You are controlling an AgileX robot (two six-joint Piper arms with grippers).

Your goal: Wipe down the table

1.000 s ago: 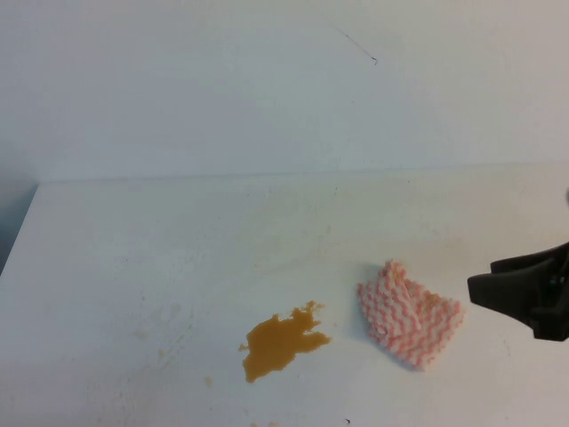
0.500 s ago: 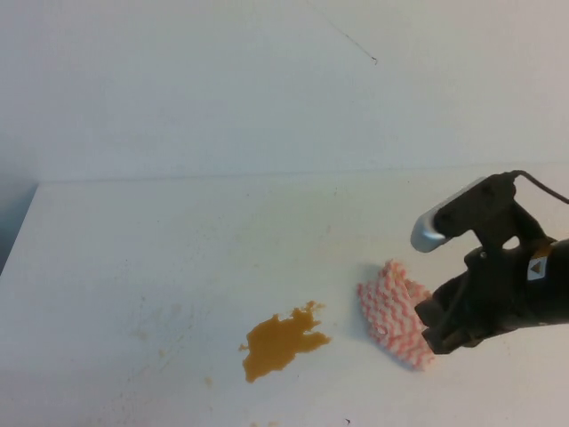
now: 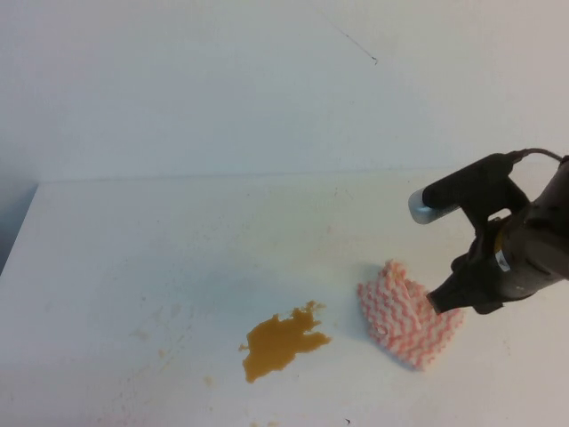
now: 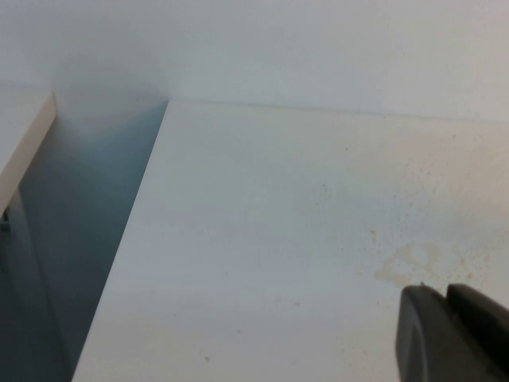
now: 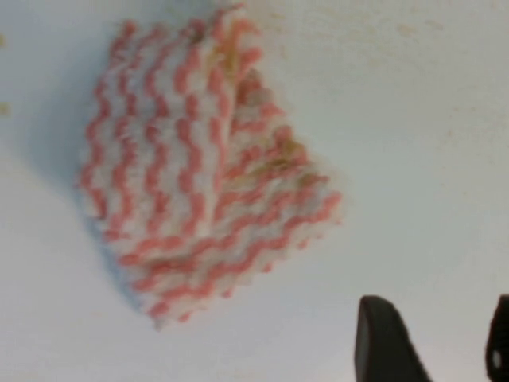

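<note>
2 tools: right tool point(image 5: 437, 346), open and empty, at the edge of the cloth point(image 3: 404, 313); left tool point(image 4: 449, 338), state unclear, over the desk point(image 3: 133, 249). 1 spill point(image 3: 280, 342) lies left of cloth.

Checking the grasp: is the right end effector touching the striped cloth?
Apart. Right wrist view shows bare table between the open right end effector and the striped cloth. Left end effector hangs near the table's left edge.
</note>
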